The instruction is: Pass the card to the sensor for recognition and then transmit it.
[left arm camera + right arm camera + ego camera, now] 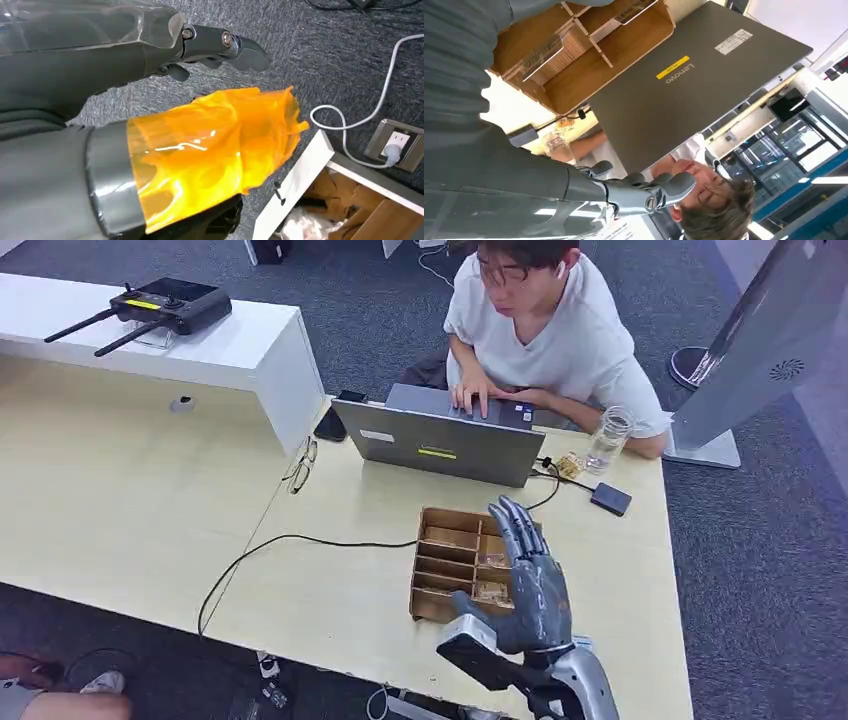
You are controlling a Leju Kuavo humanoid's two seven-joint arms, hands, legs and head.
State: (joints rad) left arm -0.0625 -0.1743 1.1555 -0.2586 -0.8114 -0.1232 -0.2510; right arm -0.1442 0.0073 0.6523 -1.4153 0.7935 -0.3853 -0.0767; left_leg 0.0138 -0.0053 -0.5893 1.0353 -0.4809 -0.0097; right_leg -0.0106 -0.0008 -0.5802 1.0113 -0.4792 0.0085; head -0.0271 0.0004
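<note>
A wooden compartment box (447, 562) lies on the pale table (330, 590) in front of a laptop. Cards (492, 561) lie in its right-hand compartments, and the right wrist view shows them as cards (542, 49) in the box (589, 65). My right hand (530, 580) hovers over the box's right side with its fingers (515, 525) stretched out and apart, holding nothing. A small flat black device (610, 499) rests near the table's far right. My left hand (150, 100) hangs above the carpet, its thumb (215, 150) wrapped in orange film, and it holds nothing.
A person types on the grey laptop (440, 445) behind the box. A glass jar (608, 438), a black cable (300, 540) and glasses (300, 465) lie on the table. A white raised shelf (250, 350) carries a controller (160, 305). A screen stand (770, 350) rises at far right.
</note>
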